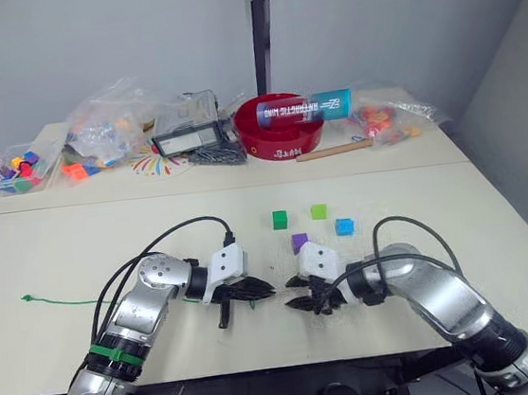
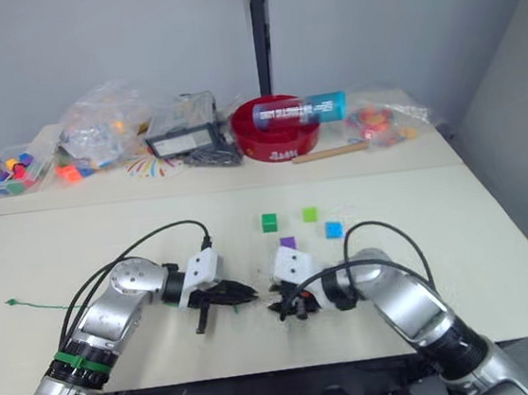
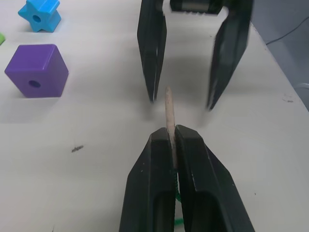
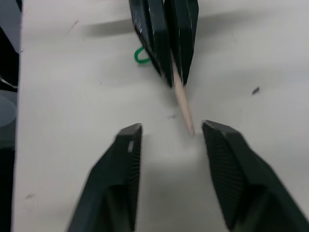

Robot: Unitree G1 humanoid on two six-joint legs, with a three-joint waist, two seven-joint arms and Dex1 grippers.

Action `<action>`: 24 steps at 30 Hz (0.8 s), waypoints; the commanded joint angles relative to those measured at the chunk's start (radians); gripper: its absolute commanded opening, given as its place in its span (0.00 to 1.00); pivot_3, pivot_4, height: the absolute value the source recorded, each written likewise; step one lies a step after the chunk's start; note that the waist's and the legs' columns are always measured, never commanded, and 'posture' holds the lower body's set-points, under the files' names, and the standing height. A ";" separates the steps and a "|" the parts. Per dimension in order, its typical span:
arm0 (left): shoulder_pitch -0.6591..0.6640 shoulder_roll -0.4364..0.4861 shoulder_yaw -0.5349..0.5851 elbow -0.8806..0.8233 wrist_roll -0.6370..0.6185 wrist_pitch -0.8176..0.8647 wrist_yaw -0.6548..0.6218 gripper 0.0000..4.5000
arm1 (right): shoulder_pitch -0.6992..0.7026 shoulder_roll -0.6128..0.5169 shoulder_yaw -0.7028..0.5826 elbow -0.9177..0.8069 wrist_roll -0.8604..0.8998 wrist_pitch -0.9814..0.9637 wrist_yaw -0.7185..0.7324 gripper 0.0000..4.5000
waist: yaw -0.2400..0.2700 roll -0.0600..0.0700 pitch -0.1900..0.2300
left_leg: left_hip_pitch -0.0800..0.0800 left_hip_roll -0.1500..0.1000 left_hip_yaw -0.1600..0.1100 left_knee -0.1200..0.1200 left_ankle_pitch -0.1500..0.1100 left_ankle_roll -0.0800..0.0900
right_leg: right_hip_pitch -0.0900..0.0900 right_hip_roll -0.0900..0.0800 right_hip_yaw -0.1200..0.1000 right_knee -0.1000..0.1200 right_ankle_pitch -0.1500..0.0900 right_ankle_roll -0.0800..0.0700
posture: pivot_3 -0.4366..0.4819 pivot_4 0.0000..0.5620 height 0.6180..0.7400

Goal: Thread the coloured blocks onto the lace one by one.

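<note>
Left wrist view puts us right on the action: the left gripper point(image 3: 172, 140) has its two black fingers pressed together on the lace's pale stiff tip point(image 3: 169, 108), which pokes out forward from between them, with a glimpse of green string low between the fingers. Facing it, the right gripper point(image 3: 182, 99) stands with its fingers spread wide, one on each side of that tip and not touching it. The right wrist view confirms it: the right gripper's own fingers point(image 4: 116, 179) are well apart and empty, and the tip point(image 4: 183, 107) points into the gap between them, nearer one finger than the other.

Moving outward, a purple cube point(image 3: 36, 71) with a hole in its face sits on the table point(image 3: 96, 125) off to one side of the two grippers, and a blue star-shaped block point(image 3: 40, 14) lies a little farther on.

From the head camera, the two grippers meet near the front middle of the pale table. The lace point(image 1: 61, 301) trails from the left gripper away to the robot's left, ending in a small knot point(image 1: 28, 299) near the table's left side. Beyond the grippers lie a dark green block point(image 1: 279, 219), a light green block point(image 1: 318, 211), the blue one and the purple cube just behind the right gripper. At the back sit a red bowl point(image 1: 280, 124) and clear bags of toys point(image 1: 108, 125).
</note>
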 commanded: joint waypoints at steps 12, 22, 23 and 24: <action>0.026 0.010 0.013 -0.028 -0.012 -0.017 0.002 0.00 | -0.176 -0.120 -0.212 0.402 -0.029 -0.245 0.034 0.99 | -0.006 0.000 0.000 | 0.002 0.000 0.001 0.000 0.000 0.000 | 0.001 0.000 0.001 0.000 0.000 0.000 | 0.48 0.27 0.92; 0.055 0.009 0.019 -0.050 -0.014 -0.015 0.019 0.00 | -0.528 -0.046 -0.034 1.031 -0.227 -0.559 0.225 0.99 | -0.007 0.001 0.000 | 0.001 0.000 0.002 0.000 0.000 0.000 | 0.000 0.000 0.001 0.000 0.000 0.000 | 0.48 0.27 0.92; 0.057 0.010 0.020 -0.053 -0.014 -0.014 0.021 0.00 | -0.546 -0.034 -0.029 1.072 -0.237 -0.578 0.237 0.99 | -0.007 0.001 0.000 | 0.001 0.000 0.002 0.000 0.000 0.000 | 0.000 0.000 0.001 0.000 0.000 0.000 | 0.48 0.27 0.92; 0.060 0.010 0.021 -0.056 -0.014 -0.013 0.024 0.00 | -0.561 -0.024 -0.027 1.107 -0.243 -0.595 0.244 0.99 | -0.007 0.001 0.001 | 0.001 0.000 0.002 0.000 0.000 0.000 | 0.000 0.000 0.001 0.000 0.000 0.000 | 0.48 0.27 0.92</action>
